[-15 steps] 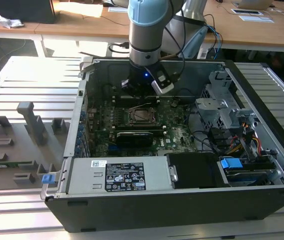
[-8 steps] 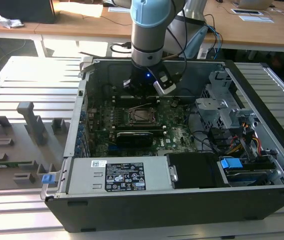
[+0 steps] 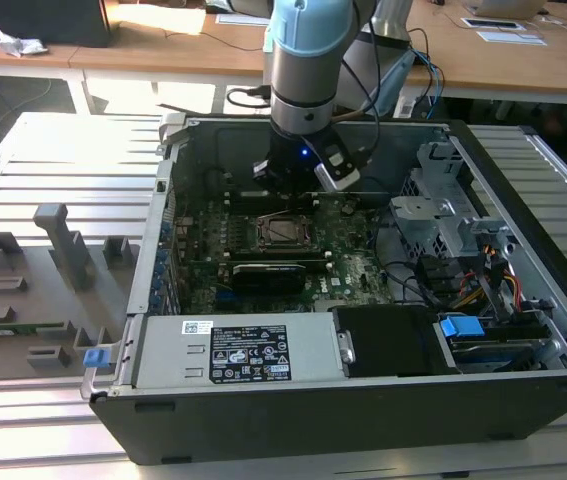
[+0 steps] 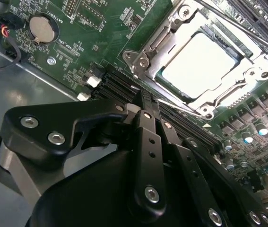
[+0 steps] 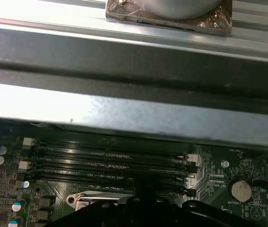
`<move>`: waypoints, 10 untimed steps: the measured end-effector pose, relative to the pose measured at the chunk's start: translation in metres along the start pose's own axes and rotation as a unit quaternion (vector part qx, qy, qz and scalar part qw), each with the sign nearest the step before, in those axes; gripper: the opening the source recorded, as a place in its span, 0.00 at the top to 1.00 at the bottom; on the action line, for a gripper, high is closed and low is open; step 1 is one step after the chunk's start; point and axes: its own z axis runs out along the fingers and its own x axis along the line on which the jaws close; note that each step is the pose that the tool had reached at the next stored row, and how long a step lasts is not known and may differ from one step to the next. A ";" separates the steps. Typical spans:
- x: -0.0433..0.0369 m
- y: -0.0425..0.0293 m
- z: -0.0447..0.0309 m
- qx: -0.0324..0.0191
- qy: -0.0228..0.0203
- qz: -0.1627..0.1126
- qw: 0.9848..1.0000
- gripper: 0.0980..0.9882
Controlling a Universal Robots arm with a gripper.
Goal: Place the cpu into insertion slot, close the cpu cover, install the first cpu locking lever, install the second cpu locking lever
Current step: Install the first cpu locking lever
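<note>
The cpu (image 4: 199, 65), its silvery top catching the light, lies flat in the insertion slot (image 3: 285, 231) on the green motherboard. The cpu cover (image 4: 170, 29), a metal frame, is down around the chip. A thin locking lever (image 4: 247, 29) runs along the far side of the frame. My gripper (image 4: 145, 97) stands just off the socket's near edge, beside the long memory slots, fingers (image 4: 149, 124) pressed together with nothing seen between them. In the exterior view my gripper (image 3: 285, 200) hangs straight above the socket's back edge. The socket frame's corner (image 5: 93, 197) peeks out in the first wrist view.
The open computer case (image 3: 163, 200) walls in the board. A power supply (image 3: 233, 350) sits at the front, a drive cage (image 3: 433, 215) and cables (image 3: 473, 285) on the exterior view's right. A black card (image 3: 273, 272) lies just before the socket. Grey fixtures (image 3: 53, 250) stand outside.
</note>
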 end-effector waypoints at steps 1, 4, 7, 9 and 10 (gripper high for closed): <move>-0.0006 -0.0001 0.0000 0.000 0.000 0.000 1.000 0.99; -0.0019 -0.0002 0.0001 0.000 0.000 0.000 1.000 0.99; -0.0033 -0.0003 0.0002 0.000 0.000 0.000 1.000 0.99; -0.0055 -0.0006 0.0010 0.000 0.000 0.000 1.000 0.99; -0.0056 -0.0010 0.0023 0.000 0.001 0.000 1.000 0.99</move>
